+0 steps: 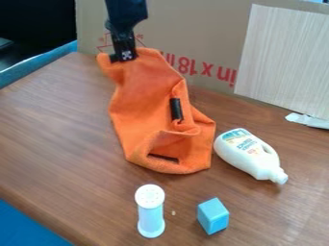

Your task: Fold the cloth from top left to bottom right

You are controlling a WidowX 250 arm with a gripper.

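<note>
Hand: is gripping the cloth's top-left corner.
Cloth: is lying rumpled on the worktop; creases are risking a skewed fold.
Bottle: is risking a shove if cloth is swinging wide.

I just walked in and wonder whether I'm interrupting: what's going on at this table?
A black robot arm has its end effector closed on the upper left end of an orange cloth, holding that end raised. The rest lies rumpled on the wooden table, not yet folded across. A white bottle, a shaker and a blue block stand or lie nearby.
</note>
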